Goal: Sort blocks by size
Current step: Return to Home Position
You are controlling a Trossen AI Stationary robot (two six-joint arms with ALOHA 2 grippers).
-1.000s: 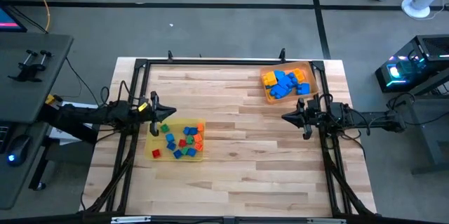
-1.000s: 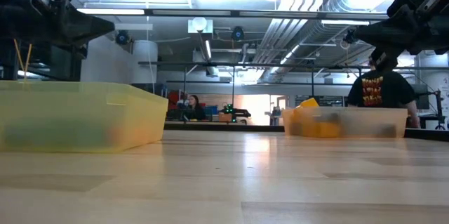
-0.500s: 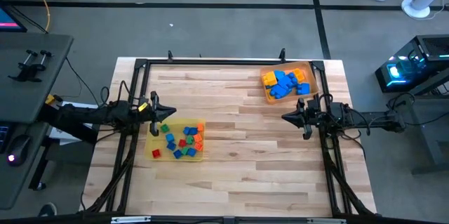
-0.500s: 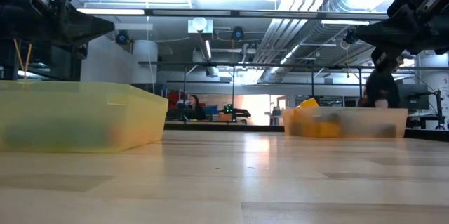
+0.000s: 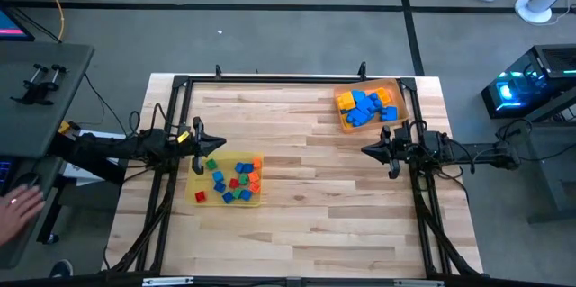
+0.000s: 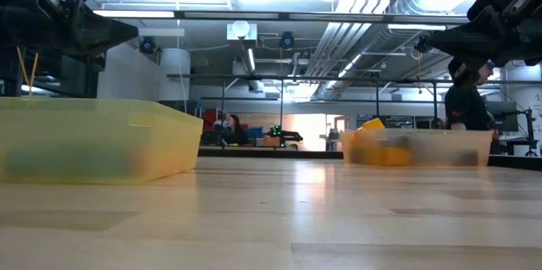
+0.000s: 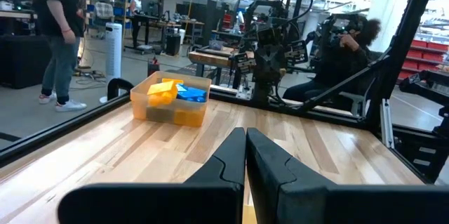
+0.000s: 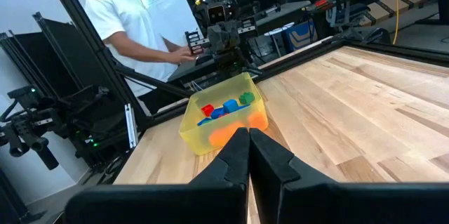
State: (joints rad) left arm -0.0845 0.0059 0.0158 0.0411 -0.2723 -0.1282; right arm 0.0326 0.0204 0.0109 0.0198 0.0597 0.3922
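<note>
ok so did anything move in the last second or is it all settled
Nothing on the table moved, only people. A hand has come in at the high view's lower-left edge, off the table, and the person behind the orange bin has shifted. The left gripper by the yellow bin and the right gripper stayed put, shut. The blocks lie as before.

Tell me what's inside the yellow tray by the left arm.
The yellow tray holds a loose scatter of small blocks: blue, red, green and orange. From above, any block lying under another is covered; from table height its cloudy wall shows only smudges of colour.
</note>
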